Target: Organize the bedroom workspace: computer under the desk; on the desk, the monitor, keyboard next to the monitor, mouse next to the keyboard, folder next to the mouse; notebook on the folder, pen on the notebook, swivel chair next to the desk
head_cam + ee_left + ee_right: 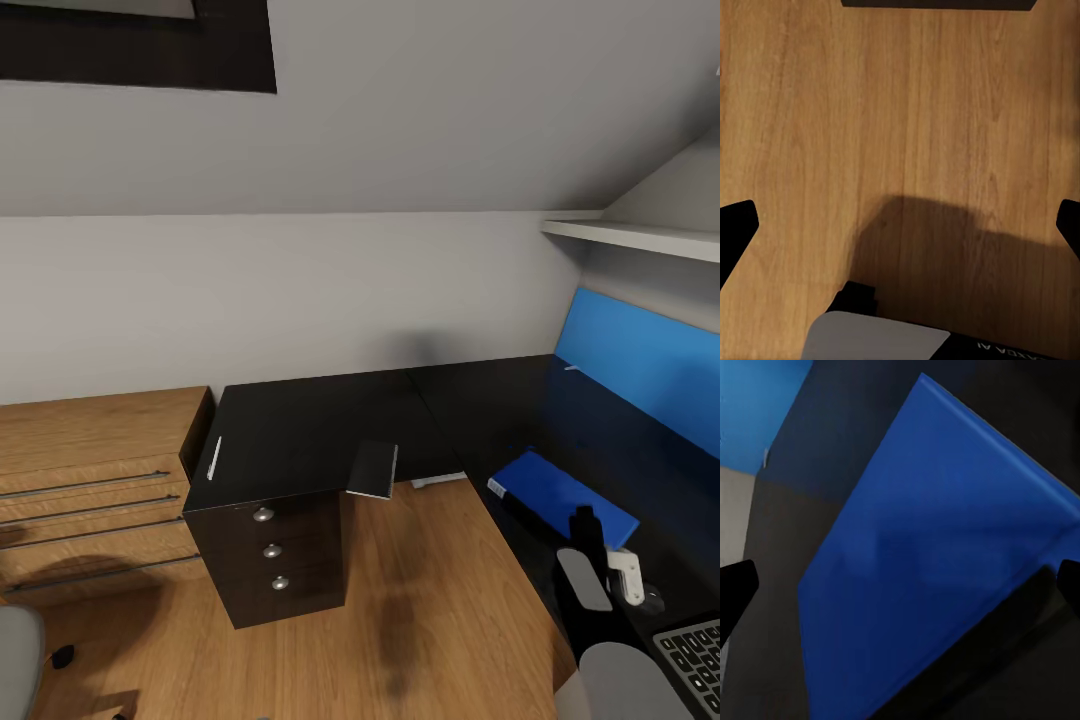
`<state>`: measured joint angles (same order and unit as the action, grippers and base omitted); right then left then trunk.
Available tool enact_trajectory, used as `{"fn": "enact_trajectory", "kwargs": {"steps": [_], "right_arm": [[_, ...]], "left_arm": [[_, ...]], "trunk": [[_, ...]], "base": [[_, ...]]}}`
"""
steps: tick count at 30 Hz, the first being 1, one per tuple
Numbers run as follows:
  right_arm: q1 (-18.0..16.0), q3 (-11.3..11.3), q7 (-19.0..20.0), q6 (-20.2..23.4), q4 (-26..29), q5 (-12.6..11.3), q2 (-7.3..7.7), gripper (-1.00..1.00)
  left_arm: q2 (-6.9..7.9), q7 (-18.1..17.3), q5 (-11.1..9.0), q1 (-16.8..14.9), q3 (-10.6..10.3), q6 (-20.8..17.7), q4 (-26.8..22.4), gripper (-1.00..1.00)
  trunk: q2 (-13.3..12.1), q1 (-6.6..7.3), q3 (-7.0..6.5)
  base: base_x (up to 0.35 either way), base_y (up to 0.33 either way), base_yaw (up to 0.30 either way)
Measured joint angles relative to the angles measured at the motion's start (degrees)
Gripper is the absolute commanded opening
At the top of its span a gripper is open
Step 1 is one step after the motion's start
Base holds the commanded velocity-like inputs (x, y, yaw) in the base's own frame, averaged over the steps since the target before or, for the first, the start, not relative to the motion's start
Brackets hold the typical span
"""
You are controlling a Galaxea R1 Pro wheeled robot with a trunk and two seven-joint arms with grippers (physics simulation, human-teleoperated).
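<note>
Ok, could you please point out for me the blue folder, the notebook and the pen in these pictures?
folder (565,492), head view, middle of its blue cover.
notebook (372,470), head view, middle of its grey cover, at the desk's edge.
pen (213,458), head view, middle of the pale stick.

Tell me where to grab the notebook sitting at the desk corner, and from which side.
Take the notebook by its overhanging edge, the part that pokes past the desk front over the floor. It is thin and lies flat, so a top pinch would probably fail; coming in from the floor side lets one finger slide under and one over. The left gripper, open above the floor, seems nearer.
</note>
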<state>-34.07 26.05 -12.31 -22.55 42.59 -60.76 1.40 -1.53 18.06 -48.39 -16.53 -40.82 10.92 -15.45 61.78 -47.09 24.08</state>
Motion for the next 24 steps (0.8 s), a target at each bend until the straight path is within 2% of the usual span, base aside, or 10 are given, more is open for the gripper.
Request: {"fn": "enact_trajectory", "kwargs": {"steps": [7, 10, 11, 16, 18, 20, 24], "right_arm": [[0.03, -0.15, 2.35, 0.15, 2.55, -0.11, -0.59, 1.0], [0.08, -0.27, 3.75, 0.25, 4.47, -0.12, -1.97, 1.0], [0.12, -0.27, 4.25, 0.28, 5.59, -0.11, -2.85, 1.0], [0.16, -0.32, 4.45, 0.27, 5.98, -0.12, -3.24, 1.0], [0.18, -0.59, 4.57, 0.34, 6.06, -0.11, -3.91, 1.0], [0.18, -1.06, 4.58, 0.37, 6.04, -0.09, -4.33, 1.0], [0.18, -3.89, 4.63, 0.43, 5.71, -0.06, -6.23, 1.0]], "left_arm": [[-0.02, 0.0, 0.0, 0.03, 0.0, 0.0, 0.0, 1.0], [-0.04, 0.0, 0.0, 0.0, -0.01, 0.0, 0.01, 1.0], [-0.05, 0.0, 0.0, -0.01, -0.01, 0.0, 0.01, 1.0], [-0.06, 0.0, 0.0, -0.01, 0.0, 0.0, 0.0, 1.0], [-0.05, 0.0, 0.0, 0.01, 0.0, 0.0, 0.01, 1.0], [-0.06, 0.0, 0.0, -0.01, 0.0, 0.0, 0.01, 1.0], [-0.05, 0.0, 0.0, -0.01, -0.01, 0.0, 0.01, 1.0]], "trunk": [[0.0, 0.0, 0.0], [0.0, 0.0, 0.0], [0.0, 0.0, 0.0], [0.0, 0.0, 0.0], [0.0, 0.0, 0.0], [0.0, 0.0, 0.0], [0.0, 0.0, 0.0]], "base": [[0.0, 0.0, 0.0], [0.0, 0.0, 0.0], [0.0, 0.0, 0.0], [0.0, 0.0, 0.0], [0.0, 0.0, 0.0], [0.0, 0.0, 0.0], [0.0, 0.0, 0.0]]}}
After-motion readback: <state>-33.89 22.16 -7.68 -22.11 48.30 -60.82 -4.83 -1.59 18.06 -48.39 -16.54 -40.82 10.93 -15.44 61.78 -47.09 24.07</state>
